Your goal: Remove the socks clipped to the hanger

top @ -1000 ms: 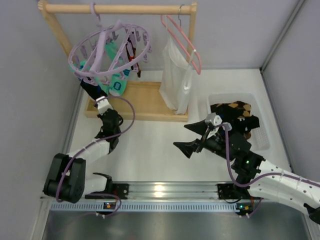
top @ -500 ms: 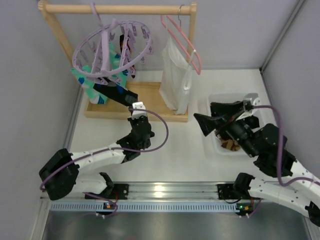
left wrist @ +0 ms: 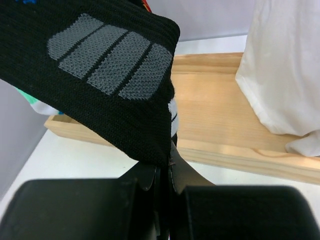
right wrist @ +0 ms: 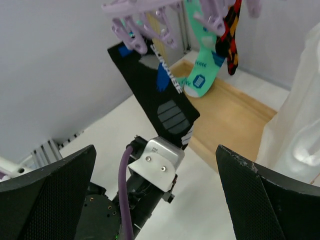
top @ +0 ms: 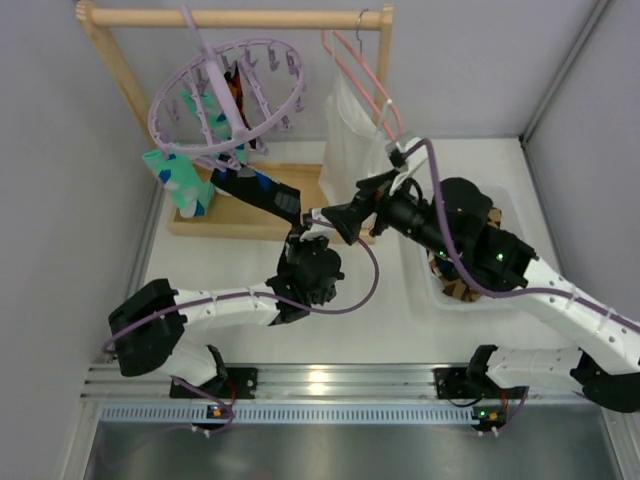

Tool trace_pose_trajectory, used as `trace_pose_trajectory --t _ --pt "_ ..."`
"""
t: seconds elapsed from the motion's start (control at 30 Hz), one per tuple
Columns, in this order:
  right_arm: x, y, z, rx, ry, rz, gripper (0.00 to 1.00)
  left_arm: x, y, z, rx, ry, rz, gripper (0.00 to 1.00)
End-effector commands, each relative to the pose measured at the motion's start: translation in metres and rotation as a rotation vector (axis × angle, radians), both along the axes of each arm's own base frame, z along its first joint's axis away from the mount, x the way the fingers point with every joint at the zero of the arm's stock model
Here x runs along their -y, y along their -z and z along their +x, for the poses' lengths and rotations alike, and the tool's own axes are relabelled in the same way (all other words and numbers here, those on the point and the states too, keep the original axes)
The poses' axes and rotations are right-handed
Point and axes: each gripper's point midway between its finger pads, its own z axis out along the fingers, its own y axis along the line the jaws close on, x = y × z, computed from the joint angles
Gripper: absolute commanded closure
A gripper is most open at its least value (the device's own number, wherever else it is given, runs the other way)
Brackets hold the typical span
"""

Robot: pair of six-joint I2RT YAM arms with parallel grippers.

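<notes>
1. Grip status: the left end effector [left wrist: 164,161] is clamped on the bottom edge of the black sock [left wrist: 110,65]. The bite is deep, with the fabric running down between the fingers. The right end effector [top: 365,200] has its fingers spread wide and holds nothing. It hangs over the desk [top: 385,325], just beside the left wrist.
2. Location: the black sock runs taut on a slant. Its held end lies out over the wooden base [left wrist: 225,95]. Its upper end reaches the clips on the near rim of the hanger [top: 215,100] and appears still clipped there. The hanger hangs tilted from the wooden rail [top: 230,17].
3. Recommended handling, as a judgement:
   - Draw steadily along the sock's own line, down and away from the clip.
   - A sideways tug would likely only swing the ring.
   - With so shallow a bite, a jerk risks the fabric slipping free.
   - The right arm is moving, with its open gripper by the sock's held end, not at the ring.
4. Appearance: black knit, with a grey patch of ribbed bars near the held end and blue and white marks higher up.
5. Remaining items: a teal sock [right wrist: 202,75] and a red-orange-black sock [right wrist: 230,35] are also still on the clips.
</notes>
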Motion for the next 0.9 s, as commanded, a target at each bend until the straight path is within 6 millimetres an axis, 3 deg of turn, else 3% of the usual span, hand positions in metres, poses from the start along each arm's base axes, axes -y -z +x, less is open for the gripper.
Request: trace_pose_trajectory --t 0.0,0.1,0.13,0.27,0.43,0.47,0.5,0.63,0.67,0.73,0.77,0.83,0.87 --pt "-0.013 -0.018 -0.01 0.005 -0.088 0.024 0.0 -0.003 -0.008 0.0 -0.003 -0.038 0.054 1.0" --pt "-0.026 -0.014 -0.002 -0.012 -0.091 0.0 0.01 0.004 -0.004 0.003 -0.029 -0.029 0.127 1.0" --pt "-0.028 -0.021 -0.001 -0.004 -0.093 0.004 0.02 0.01 -0.006 0.005 -0.029 -0.017 0.131 1.0" --pt "-0.044 -0.023 0.009 0.004 -0.081 -0.053 0.03 0.047 -0.004 0.008 -0.041 0.135 0.173 1.0" --pt "-0.053 -0.032 0.023 0.029 -0.044 -0.121 0.04 0.072 -0.019 0.01 -0.021 0.185 0.15 1.0" --pt "-0.061 -0.025 0.028 0.021 -0.044 -0.148 0.04 0.074 -0.021 0.012 -0.024 0.186 0.173 1.0" --pt "-0.059 -0.039 0.03 0.038 -0.031 -0.138 0.04 0.075 -0.022 0.013 -0.025 0.178 0.186 1.0" --pt "-0.073 -0.035 0.04 0.075 -0.01 -0.227 0.06 0.082 -0.025 0.017 -0.032 0.17 0.235 1.0" --pt "-0.081 -0.022 0.044 0.061 -0.011 -0.273 0.06 0.082 -0.026 0.017 -0.033 0.17 0.238 1.0" --pt "-0.086 -0.032 0.046 0.106 0.011 -0.298 0.1 0.08 -0.024 0.016 -0.037 0.161 0.25 1.0" --pt "-0.095 -0.02 0.051 0.101 0.017 -0.335 0.11 0.078 -0.023 0.016 -0.042 0.157 0.263 1.0" --pt "-0.101 -0.03 0.052 0.135 0.047 -0.346 0.13 0.074 -0.02 0.015 -0.051 0.133 0.288 1.0" --pt "-0.113 -0.019 0.055 0.138 0.047 -0.377 0.14 0.073 -0.018 0.015 -0.055 0.129 0.295 1.0"
